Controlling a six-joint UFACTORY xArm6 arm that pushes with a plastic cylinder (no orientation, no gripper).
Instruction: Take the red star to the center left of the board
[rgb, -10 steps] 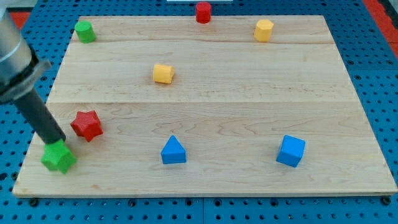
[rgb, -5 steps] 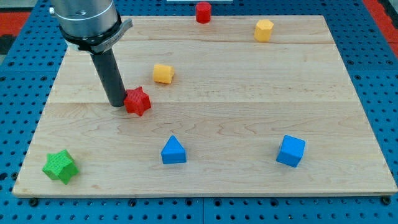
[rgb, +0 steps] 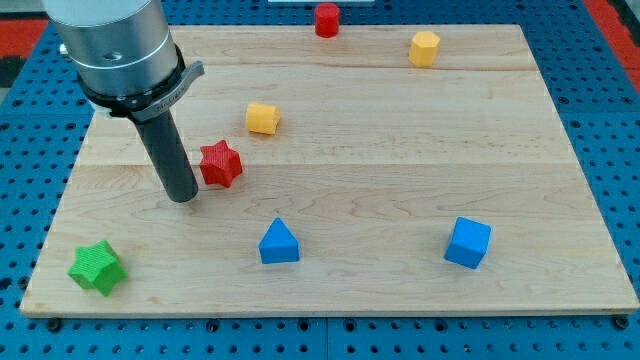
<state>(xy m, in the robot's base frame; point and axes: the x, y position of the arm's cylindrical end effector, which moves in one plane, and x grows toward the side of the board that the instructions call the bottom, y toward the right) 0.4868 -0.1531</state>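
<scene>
Board (rgb: 400, 150), my tip (rgb: 183, 198) beside red star (rgb: 221, 164)

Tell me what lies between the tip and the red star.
Nothing: in the camera view only a bare strip of board separates my tip, lower left, from the red star.

Left of the red star (rgb: 221, 164), my tip (rgb: 183, 197) and, farther to the lower left, the green star stood on the surface (rgb: 400, 150); the yellow block (rgb: 262, 118) was near, toward the view's top right.

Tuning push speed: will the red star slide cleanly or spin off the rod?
The red star looks small and rigid, so probably light. Its points give uneven contact, so it may rotate away. My tip sits at its lower left, so a leftward push needs repositioning.
</scene>
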